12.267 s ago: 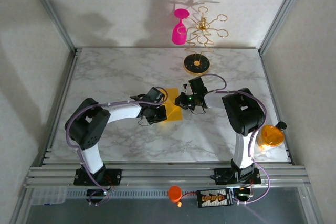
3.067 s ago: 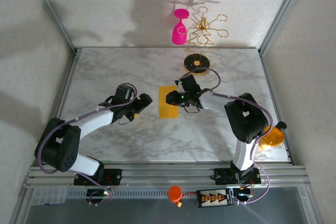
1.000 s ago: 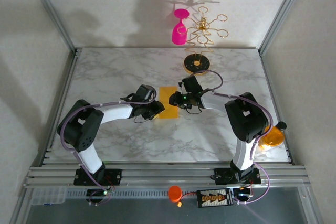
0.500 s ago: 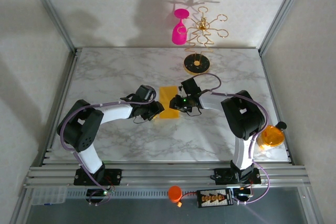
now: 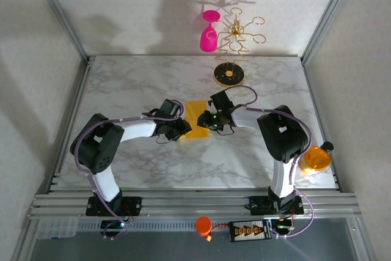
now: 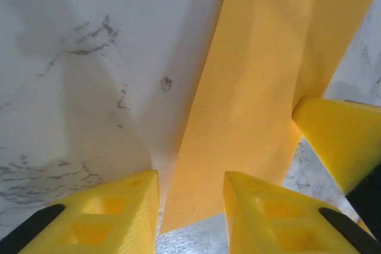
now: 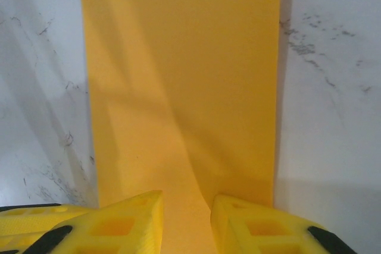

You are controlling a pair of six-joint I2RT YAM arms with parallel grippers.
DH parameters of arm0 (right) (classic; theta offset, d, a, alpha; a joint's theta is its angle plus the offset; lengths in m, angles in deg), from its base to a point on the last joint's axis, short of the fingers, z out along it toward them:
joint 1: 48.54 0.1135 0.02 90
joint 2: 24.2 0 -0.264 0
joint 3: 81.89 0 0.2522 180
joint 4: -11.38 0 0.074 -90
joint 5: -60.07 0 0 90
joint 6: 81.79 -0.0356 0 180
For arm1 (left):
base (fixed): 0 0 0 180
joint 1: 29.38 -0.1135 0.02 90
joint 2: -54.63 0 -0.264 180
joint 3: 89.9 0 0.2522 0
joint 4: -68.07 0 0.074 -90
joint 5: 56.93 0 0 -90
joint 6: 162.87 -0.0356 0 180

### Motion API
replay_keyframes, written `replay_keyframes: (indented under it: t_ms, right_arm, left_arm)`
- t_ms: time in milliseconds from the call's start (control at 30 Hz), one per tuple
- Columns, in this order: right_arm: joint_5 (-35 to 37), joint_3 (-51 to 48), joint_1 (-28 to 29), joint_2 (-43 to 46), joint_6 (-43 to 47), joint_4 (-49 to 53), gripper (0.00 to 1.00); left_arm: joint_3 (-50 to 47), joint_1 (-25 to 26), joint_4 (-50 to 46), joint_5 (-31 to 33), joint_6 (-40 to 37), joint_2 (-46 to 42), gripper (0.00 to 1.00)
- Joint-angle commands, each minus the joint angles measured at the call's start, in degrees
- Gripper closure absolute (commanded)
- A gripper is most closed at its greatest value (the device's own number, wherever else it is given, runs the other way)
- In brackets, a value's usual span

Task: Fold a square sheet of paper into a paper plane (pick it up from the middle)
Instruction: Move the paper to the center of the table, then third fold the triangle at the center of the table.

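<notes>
The sheet of paper [image 5: 195, 114] lies mid-table as an orange-yellow oblong, with a gripper at each side. My left gripper [image 5: 182, 129] sits at its lower left corner. In the left wrist view the paper [image 6: 256, 87] has its left edge raised off the marble, and its near corner lies in the gap of the open left gripper [image 6: 190, 176]. My right gripper [image 5: 206, 120] is at the paper's right edge. In the right wrist view a soft ridge of the paper [image 7: 178, 57] runs into the gap of the right gripper [image 7: 186, 197], whose fingers stand apart.
A gold stand [image 5: 229, 76] rises behind the paper, with a pink wine glass [image 5: 209, 35] hanging on it. An orange disc [image 5: 316, 159] sits at the table's right edge. The right gripper's yellow finger [image 6: 339, 138] reaches into the left wrist view.
Three seconds ago the left arm was off to the left; it has come in to the paper's left edge. Over the last second its jaws narrowed a little and the right gripper barely shifted.
</notes>
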Motion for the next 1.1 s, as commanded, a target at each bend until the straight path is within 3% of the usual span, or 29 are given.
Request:
replay_keyframes:
  t_ms: [0,700,1067]
  right_arm:
    - [4.62,-2.34,-0.15,-3.91,-0.72,4.77,0.70]
    - [2.89,-3.66,-0.61,-3.08,-1.21,2.98,0.71]
    - [2.89,-4.17,-0.60,-2.84,-1.32,2.45,0.71]
  left_arm:
    - [1.61,0.35,0.71,-2.87,-1.35,1.03,0.68]
    - [2.22,-4.57,6.92,-6.49,-1.98,3.88,0.72]
    - [4.18,-5.70,8.07,-7.30,-2.09,5.88,0.81]
